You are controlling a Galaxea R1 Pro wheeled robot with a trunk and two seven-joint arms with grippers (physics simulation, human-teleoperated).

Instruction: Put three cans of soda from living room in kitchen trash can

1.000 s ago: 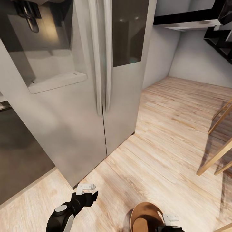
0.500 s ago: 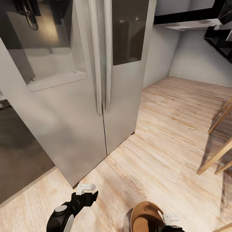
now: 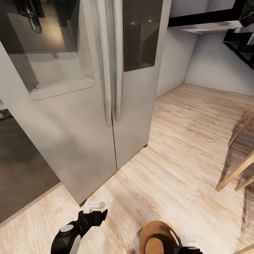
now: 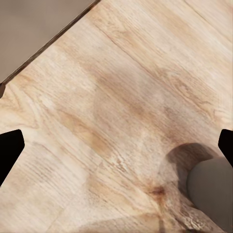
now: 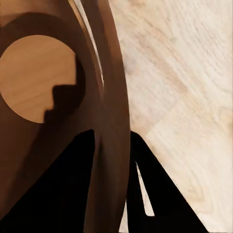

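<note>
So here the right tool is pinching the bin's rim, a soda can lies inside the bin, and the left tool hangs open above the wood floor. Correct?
One thing is off: the tash can is empty. The right wrist view shows only its bare bottom, no can inside. The right tool does pinch its rim, and the left tool hangs open above the wood floor.

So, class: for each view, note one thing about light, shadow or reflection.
Head view: small light spots reflect in the fridge's dark door panel. Left wrist view: a soft dark shadow surrounds the trash can on the floor. Right wrist view: a stepped shadow crosses the can's lit bottom; the fingers are pure black.
</note>
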